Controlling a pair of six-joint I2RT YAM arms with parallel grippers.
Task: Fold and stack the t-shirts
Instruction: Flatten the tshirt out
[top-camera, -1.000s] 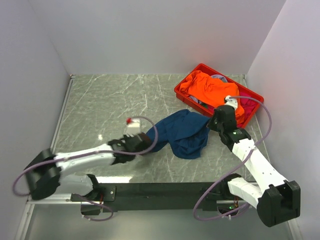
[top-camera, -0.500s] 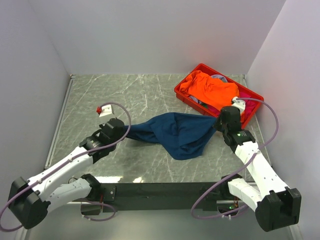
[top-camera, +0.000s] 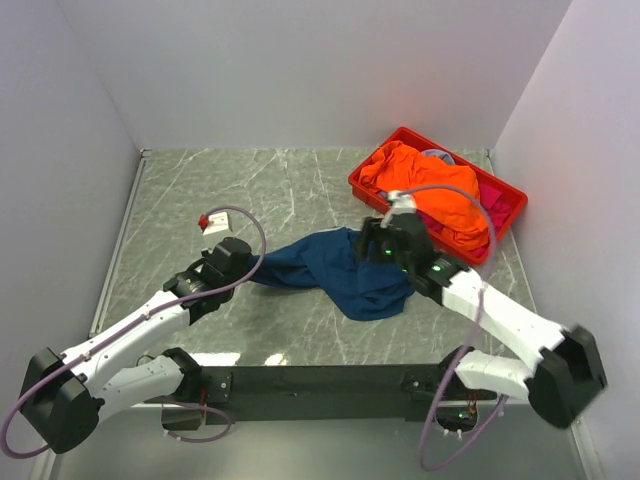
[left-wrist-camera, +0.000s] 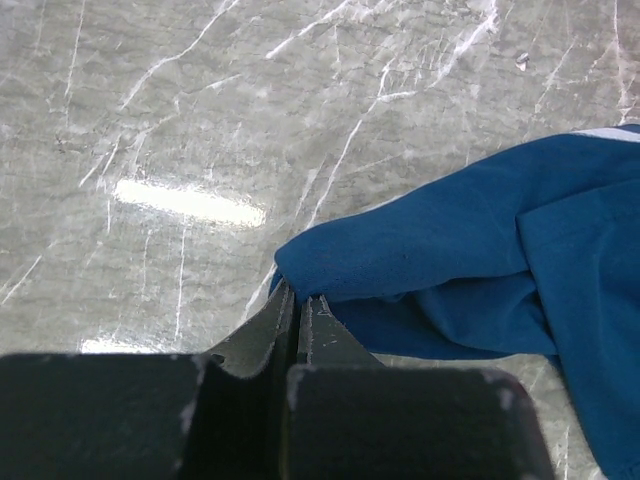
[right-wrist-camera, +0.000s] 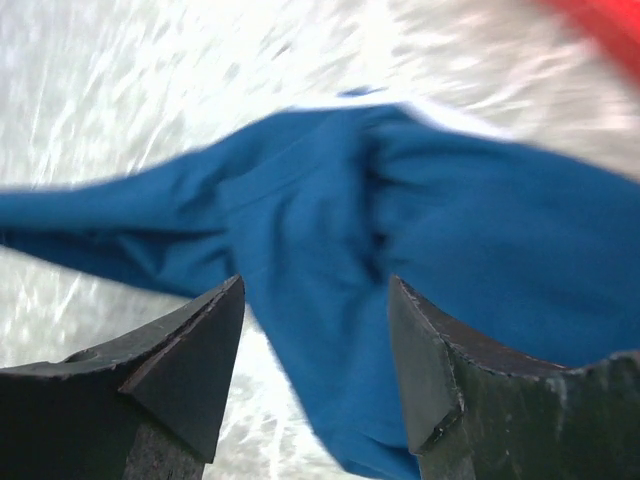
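Note:
A dark navy-blue t-shirt (top-camera: 345, 272) lies crumpled and drawn out across the middle of the marble table. My left gripper (top-camera: 250, 271) is shut on its left end; in the left wrist view the closed fingertips (left-wrist-camera: 298, 297) pinch a fold of the blue cloth (left-wrist-camera: 470, 240). My right gripper (top-camera: 374, 246) hovers open over the shirt's right half, and the blue cloth (right-wrist-camera: 420, 220) shows below and between its spread fingers without being held. A bright orange t-shirt (top-camera: 425, 183) is heaped in the red crate, with magenta-pink cloth (top-camera: 491, 205) beside it.
The red plastic crate (top-camera: 400, 135) stands at the back right, near the right wall. White walls close in the table (top-camera: 220, 190) at the back, left and right. The arm bases and a black rail run along the near edge.
My right gripper has opened, let go of the navy shirt's right end and swung left over the shirt. The left gripper first pulled its end leftward, stretching the shirt, and now holds still.

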